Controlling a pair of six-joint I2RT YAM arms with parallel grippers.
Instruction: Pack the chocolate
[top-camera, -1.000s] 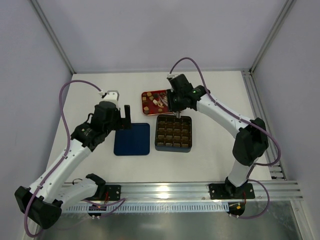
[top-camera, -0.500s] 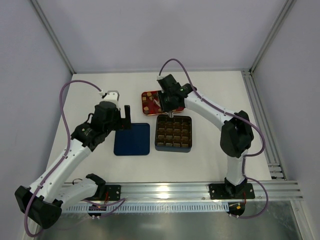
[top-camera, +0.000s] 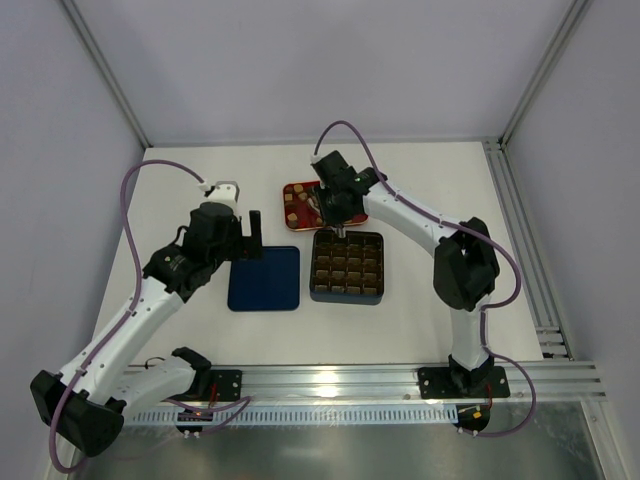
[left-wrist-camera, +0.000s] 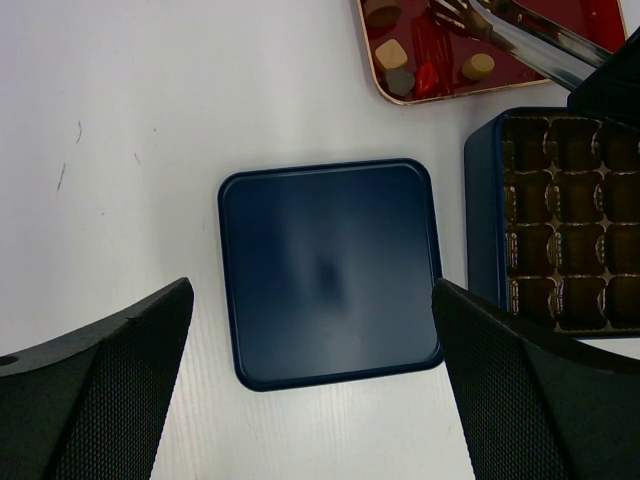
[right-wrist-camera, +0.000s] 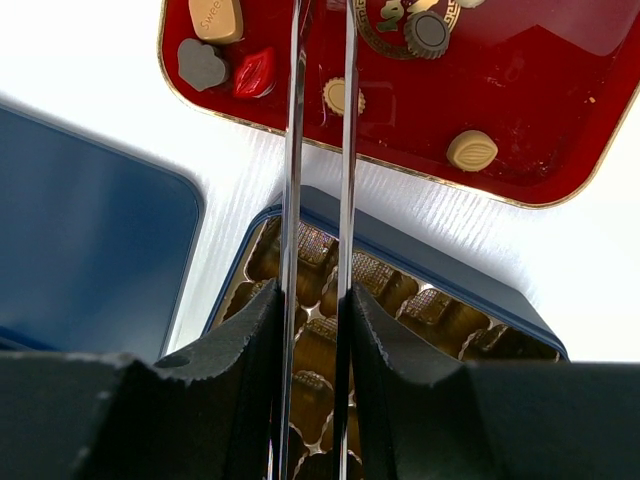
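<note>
Two thin blades (right-wrist-camera: 291, 150) on the right gripper (right-wrist-camera: 318, 300) are pressed almost together for a pick over the red tray (right-wrist-camera: 560, 100), where the chocolate (right-wrist-camera: 472, 150) lies. No held piece can be made out. Next, a lift to the box (right-wrist-camera: 420, 265) is needed.

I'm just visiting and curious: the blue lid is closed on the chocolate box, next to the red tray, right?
Not quite: the blue lid lies flat on the table beside the box, which stands open next to the red tray. The left wrist view shows it plainly.
</note>
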